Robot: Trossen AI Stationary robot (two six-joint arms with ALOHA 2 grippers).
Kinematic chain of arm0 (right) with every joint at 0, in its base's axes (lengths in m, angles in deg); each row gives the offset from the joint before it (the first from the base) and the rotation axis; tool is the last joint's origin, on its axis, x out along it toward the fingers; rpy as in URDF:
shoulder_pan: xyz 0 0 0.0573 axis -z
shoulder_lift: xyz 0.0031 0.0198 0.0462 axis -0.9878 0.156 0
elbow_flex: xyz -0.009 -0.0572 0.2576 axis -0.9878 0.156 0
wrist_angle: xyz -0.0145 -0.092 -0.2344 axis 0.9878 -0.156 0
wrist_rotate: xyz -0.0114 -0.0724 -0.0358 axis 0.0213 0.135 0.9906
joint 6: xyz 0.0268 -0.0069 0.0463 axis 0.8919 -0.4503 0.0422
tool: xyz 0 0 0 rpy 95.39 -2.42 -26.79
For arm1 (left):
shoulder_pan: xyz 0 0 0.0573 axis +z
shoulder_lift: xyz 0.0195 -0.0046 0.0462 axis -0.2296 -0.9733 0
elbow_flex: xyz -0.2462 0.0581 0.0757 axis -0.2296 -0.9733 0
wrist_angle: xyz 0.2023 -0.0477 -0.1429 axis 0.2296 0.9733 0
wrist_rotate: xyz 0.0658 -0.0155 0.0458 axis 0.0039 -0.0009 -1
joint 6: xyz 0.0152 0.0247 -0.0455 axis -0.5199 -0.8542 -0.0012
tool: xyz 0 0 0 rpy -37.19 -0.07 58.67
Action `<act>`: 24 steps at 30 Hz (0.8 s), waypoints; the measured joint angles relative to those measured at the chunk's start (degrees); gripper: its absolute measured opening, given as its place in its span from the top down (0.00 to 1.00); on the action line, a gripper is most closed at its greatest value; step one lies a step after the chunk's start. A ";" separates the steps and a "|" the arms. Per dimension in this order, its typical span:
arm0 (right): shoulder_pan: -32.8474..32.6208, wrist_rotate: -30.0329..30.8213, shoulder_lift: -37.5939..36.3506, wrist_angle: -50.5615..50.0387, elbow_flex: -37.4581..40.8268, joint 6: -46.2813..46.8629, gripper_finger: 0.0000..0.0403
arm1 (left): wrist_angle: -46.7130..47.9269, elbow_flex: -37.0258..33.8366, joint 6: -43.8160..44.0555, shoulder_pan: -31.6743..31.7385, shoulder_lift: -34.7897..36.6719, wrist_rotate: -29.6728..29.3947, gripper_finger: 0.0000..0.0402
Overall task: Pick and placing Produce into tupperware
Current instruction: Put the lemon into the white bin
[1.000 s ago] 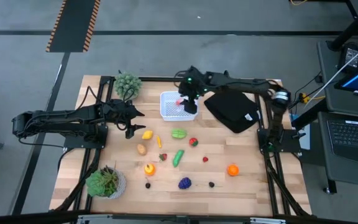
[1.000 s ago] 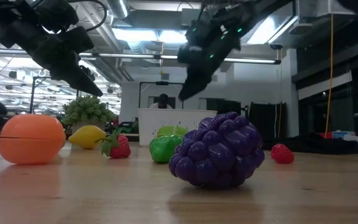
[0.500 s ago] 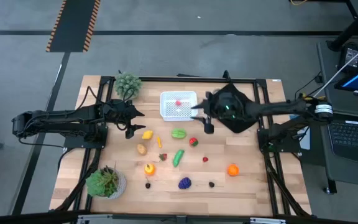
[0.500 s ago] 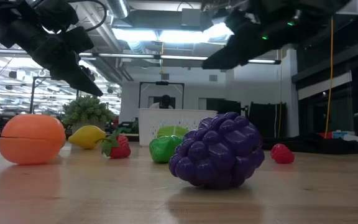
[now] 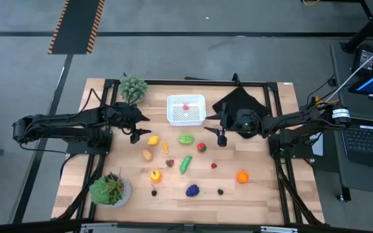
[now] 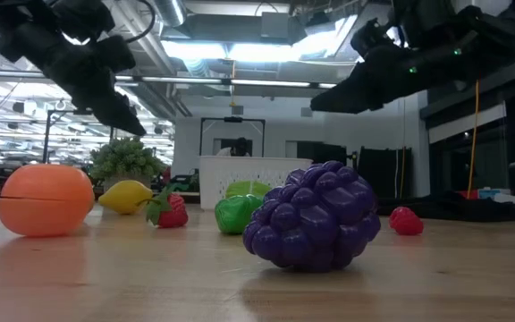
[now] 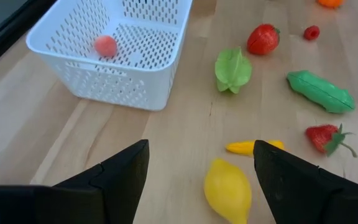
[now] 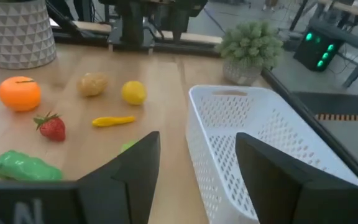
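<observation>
The white tupperware [image 5: 186, 110] stands at the table's far middle, with one small red piece [image 7: 105, 45] lying on its floor. The rest of the produce lies on the wood nearer the front: a lemon [image 5: 153, 140], a green leafy piece [image 5: 186, 138], a tomato [image 5: 201, 147], a green pod [image 5: 185, 164], an orange [image 5: 242, 176] and purple grapes [image 6: 313, 217]. My left gripper [image 5: 136, 134] hangs open just left of the lemon. My right gripper [image 5: 220, 136] hangs open right of the tub, above the tomato's far right, nothing between its fingers.
A black folded cloth [image 5: 237, 102] lies at the far right, under my right arm. One potted plant [image 5: 133, 88] stands at the far left and another [image 5: 111, 189] at the near left corner. Bare wood shows along the table's right side.
My right gripper has drawn back from over the tupperware toward the table's right and near edges, rising a little and tipping up from pointing down to nearly level. The red piece stays in the tub.
</observation>
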 joint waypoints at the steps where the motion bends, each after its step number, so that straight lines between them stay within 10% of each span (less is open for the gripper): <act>1: 0.32 0.12 0.00 0.99 0.00 -0.61 0.47 | 2.06 1.01 0.02 -0.19 0.00 -0.10 0.31; 24: 5.17 0.85 0.22 1.89 -0.02 -1.04 0.47 | 14.53 11.25 26.78 -18.33 -16.56 -20.95 0.31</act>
